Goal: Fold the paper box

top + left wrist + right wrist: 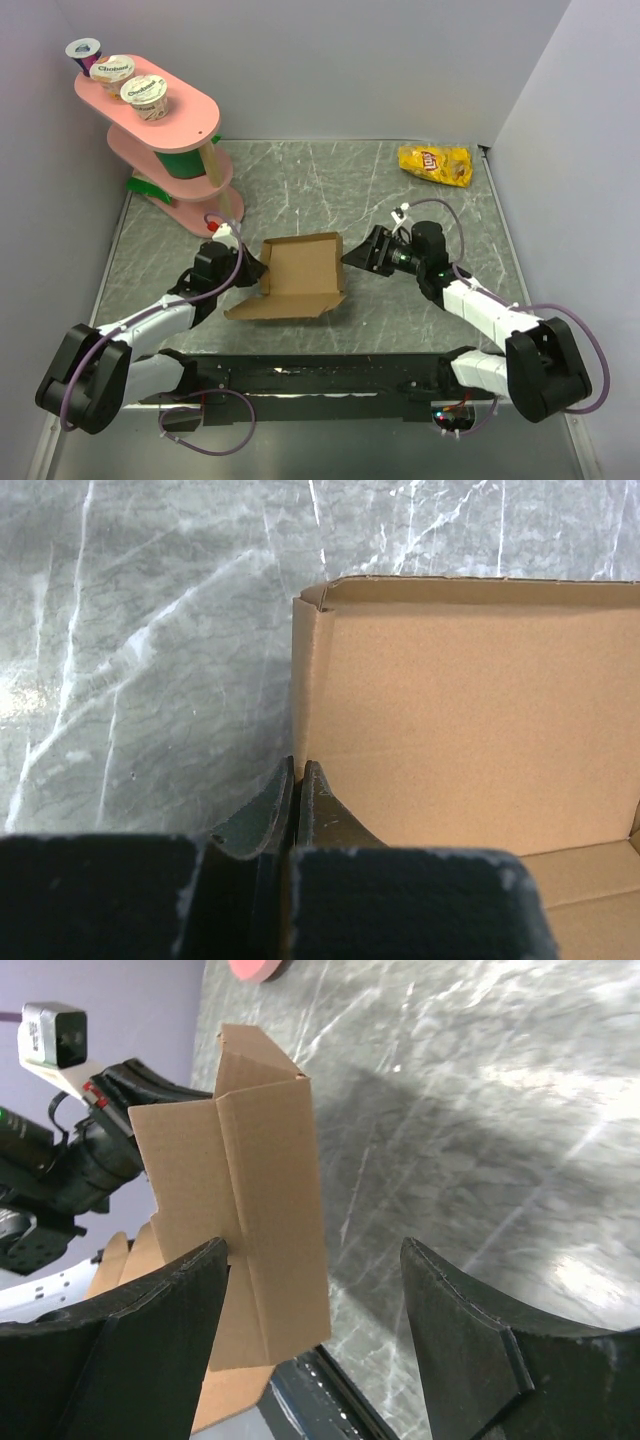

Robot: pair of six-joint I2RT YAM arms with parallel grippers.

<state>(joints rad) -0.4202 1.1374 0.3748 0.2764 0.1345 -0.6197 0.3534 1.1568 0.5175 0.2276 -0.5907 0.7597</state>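
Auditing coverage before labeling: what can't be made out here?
- Left wrist: whether the shut left gripper pinches the paper box wall; its fingers hide the contact.
- Right wrist: part of the box wall, behind a finger of the open right gripper.
- Top external: print on the yogurt cups, too small.

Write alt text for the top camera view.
A half-folded brown box is held above the middle of the table, the left gripper shut on its left wall and the right gripper open at its right wall. A pink shelf with three yogurt cups stands far left; a yellow chip bag lies far right.
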